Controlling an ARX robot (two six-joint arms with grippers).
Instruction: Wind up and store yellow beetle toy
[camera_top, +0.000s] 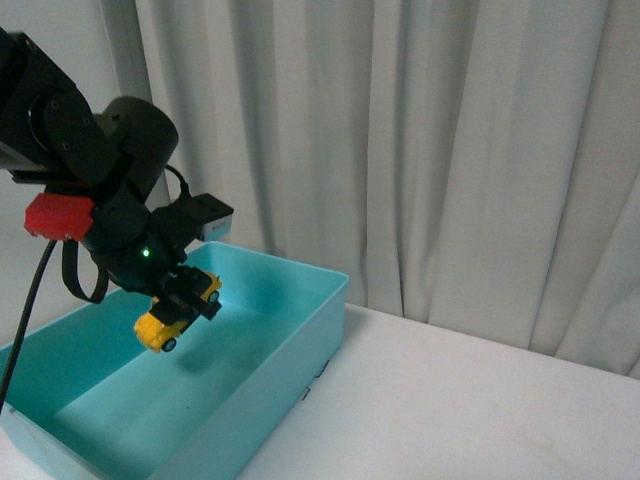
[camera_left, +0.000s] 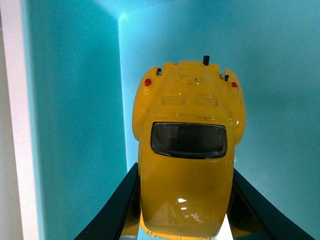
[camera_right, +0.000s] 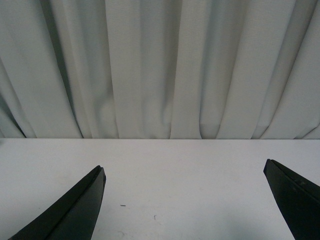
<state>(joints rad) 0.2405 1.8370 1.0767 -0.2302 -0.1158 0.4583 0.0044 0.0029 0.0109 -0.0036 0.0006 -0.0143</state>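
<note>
No text, label, brand, number or sign can be read in any view. The yellow beetle toy (camera_left: 185, 165) shows only plain paint, the turquoise bin (camera_top: 300, 350) has bare walls, and the red plastic part (camera_top: 58, 217) carries nothing legible.

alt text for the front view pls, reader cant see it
The left gripper holds the beetle toy, tilted nose-down, in the air over a teal bin. The bin sits on a white table in front of a pale curtain.
</note>
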